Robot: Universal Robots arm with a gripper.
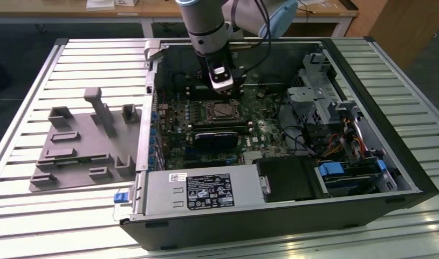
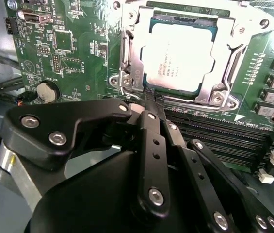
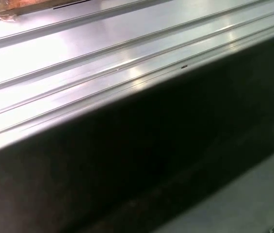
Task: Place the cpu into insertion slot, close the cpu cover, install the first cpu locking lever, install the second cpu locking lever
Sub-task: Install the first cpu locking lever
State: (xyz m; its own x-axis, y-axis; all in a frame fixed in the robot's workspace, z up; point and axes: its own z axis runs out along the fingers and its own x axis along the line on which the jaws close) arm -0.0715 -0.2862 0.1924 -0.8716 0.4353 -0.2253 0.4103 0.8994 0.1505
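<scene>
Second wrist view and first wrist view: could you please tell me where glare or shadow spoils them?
In the second wrist view, glare whitens the small square silvery-grey cpu; in the first wrist view, bright streaks cross the ribbed silvery metal surface.

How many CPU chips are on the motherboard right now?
1. The cpu lies on the motherboard, framed by the cpu cover, just beyond the hand. The hand hides part of the board, so another could be covered.
</scene>
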